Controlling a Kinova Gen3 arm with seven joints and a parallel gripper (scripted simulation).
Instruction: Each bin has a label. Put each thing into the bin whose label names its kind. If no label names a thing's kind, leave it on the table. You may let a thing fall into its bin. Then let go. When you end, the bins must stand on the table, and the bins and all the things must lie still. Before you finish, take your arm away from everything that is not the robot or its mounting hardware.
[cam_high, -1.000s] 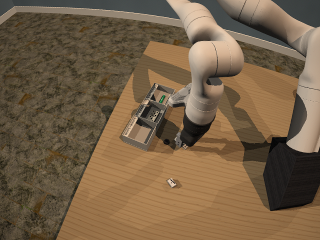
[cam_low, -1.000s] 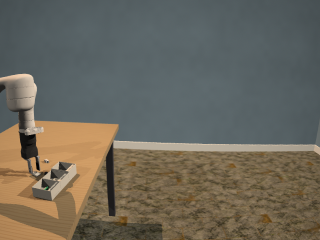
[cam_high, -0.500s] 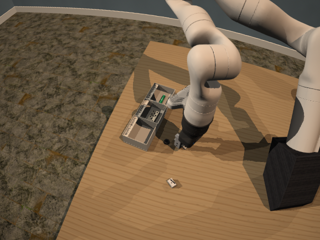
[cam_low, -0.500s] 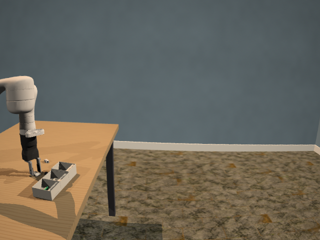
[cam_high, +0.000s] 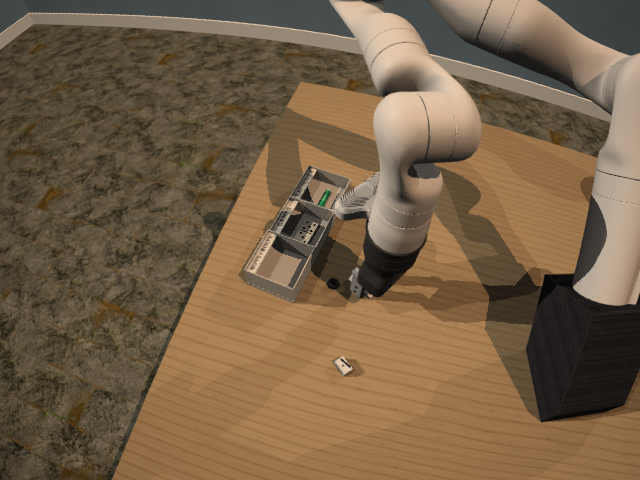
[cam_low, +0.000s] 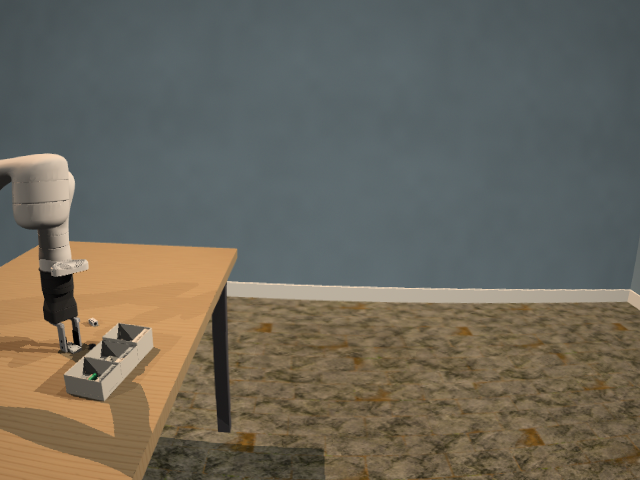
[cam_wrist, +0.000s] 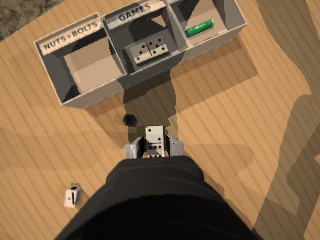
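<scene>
My gripper (cam_high: 361, 291) (cam_low: 69, 346) (cam_wrist: 155, 143) is down at the table top just right of the bins. Its open fingers stand on either side of a white domino (cam_wrist: 154, 137) that lies flat on the wood, with a narrow gap showing. A small black nut (cam_high: 332, 283) (cam_wrist: 129, 119) lies between the gripper and the bin labelled NUTS+BOLTS (cam_high: 268, 286) (cam_wrist: 92, 97), which is empty. The bin labelled GAMES (cam_wrist: 134, 14) holds another domino (cam_high: 306, 229) (cam_wrist: 148, 51). The third bin holds a green battery (cam_high: 324, 197) (cam_wrist: 199, 28) (cam_low: 93, 376).
A small white block (cam_high: 343, 365) (cam_wrist: 73, 195) (cam_low: 93, 321) lies alone on the table (cam_high: 258, 413) towards the front. The three bins stand in a row near the table's left edge. The arm's black pedestal (cam_high: 584, 351) stands at the right.
</scene>
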